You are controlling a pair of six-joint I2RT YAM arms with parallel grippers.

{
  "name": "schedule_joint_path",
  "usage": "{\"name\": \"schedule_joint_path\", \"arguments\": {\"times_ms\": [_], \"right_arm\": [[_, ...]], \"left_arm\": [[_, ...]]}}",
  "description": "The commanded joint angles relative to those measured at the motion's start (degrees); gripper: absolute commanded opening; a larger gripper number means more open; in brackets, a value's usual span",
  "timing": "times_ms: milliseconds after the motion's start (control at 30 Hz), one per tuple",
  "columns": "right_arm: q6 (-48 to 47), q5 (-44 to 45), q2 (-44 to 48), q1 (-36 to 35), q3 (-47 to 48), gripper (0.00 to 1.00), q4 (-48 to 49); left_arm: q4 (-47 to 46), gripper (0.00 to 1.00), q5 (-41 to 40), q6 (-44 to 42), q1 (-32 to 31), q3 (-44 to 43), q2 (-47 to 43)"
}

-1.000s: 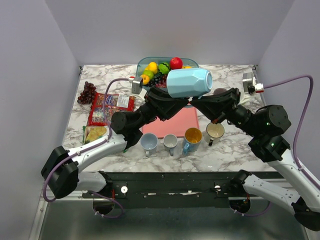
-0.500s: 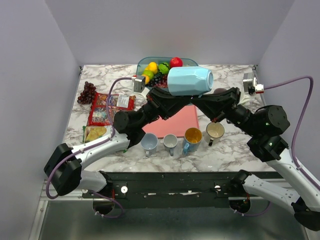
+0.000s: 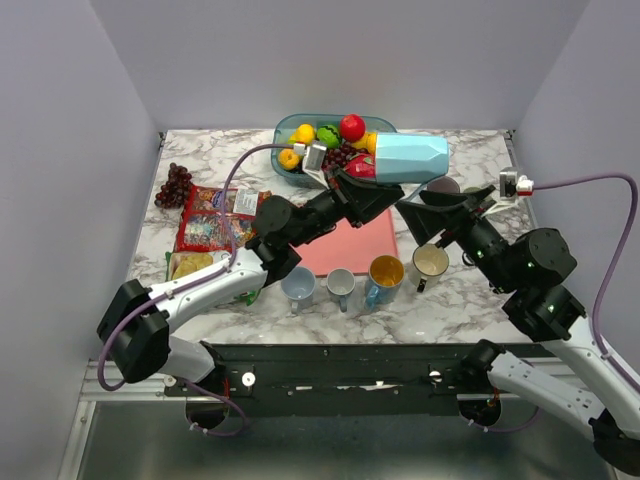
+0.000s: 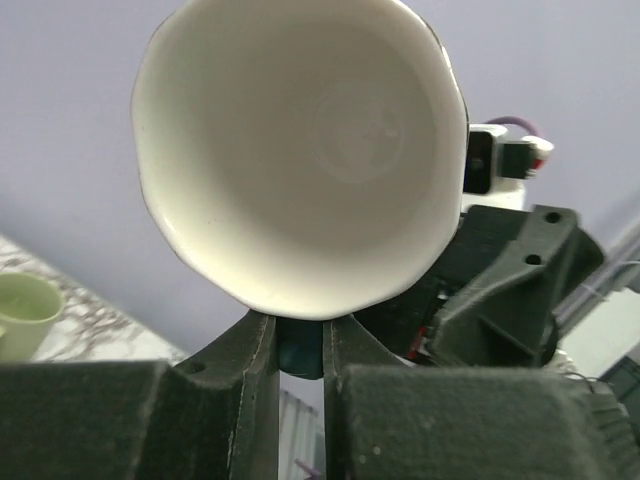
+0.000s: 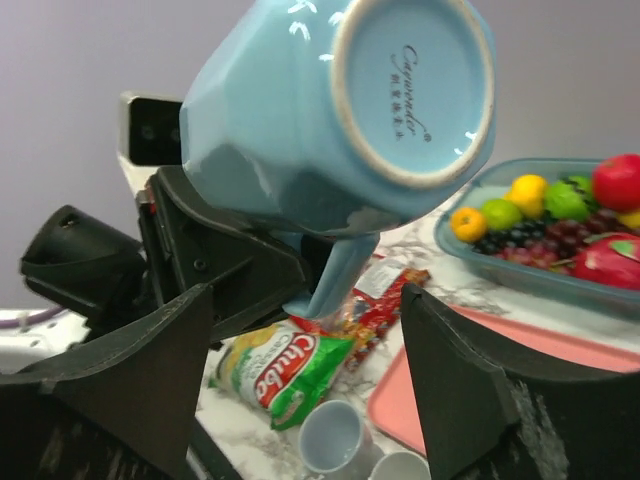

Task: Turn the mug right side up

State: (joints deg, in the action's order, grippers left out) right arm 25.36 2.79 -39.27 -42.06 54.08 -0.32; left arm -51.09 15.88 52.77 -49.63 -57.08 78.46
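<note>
Pink tray [image 3: 350,250]: flat at mid-table.
Left gripper [image 4: 300,345]: clamped on the handle of the light blue mug [image 3: 408,158].
Right gripper [image 5: 305,300]: fingers spread wide, facing the mug's base.
Mug: on its side in the air between both grippers, mouth left.

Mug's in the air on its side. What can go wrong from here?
1. The left gripper holds the mug by the handle alone, jaws pinched; it may pivot or slip and fall onto the cups or pink tray below.
2. The right gripper is open near the mug's base, close to the left arm; a mistimed regrasp may knock it loose.
</note>
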Motion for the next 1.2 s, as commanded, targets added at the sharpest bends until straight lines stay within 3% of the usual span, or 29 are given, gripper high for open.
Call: {"name": "schedule_joint_path", "arguments": {"times_ms": [0, 133, 267, 667, 867, 1033, 1167], "right_arm": [[1.26, 15.91, 3.22, -0.48, -0.65, 0.84, -8.63], [3.80, 28.64, 6.21, -0.48, -1.35, 0.88, -14.79], [4.61, 36.04, 9.99, -0.48, -1.70, 0.88, -21.29], [1.70, 43.17, 17.82, -0.48, 0.41, 0.88, -29.47], [2.23, 45.29, 21.33, -0.48, 1.02, 0.88, -32.90], [2.23, 46.52, 24.14, -0.48, 1.72, 0.88, -34.49], [2.14, 47.48, 26.34, -0.48, 2.25, 0.88, -35.36]], "left_arm": [[6.69, 0.00, -3.22, -6.71, -0.21, -7.85, 2.13], [17.57, 0.00, -4.18, -12.07, -0.38, -14.10, 7.57], [26.55, 0.00, -6.29, -17.87, -1.43, -21.13, 12.85], [49.06, 0.00, -26.59, -38.17, -10.05, -42.84, 34.28], [53.11, 0.00, -32.49, -40.82, -12.42, -49.79, 42.90], [59.42, 0.00, -33.72, -43.36, -13.65, -60.94, 49.68], [60.05, 0.00, -35.82, -44.07, -14.80, -63.85, 53.37]]}}
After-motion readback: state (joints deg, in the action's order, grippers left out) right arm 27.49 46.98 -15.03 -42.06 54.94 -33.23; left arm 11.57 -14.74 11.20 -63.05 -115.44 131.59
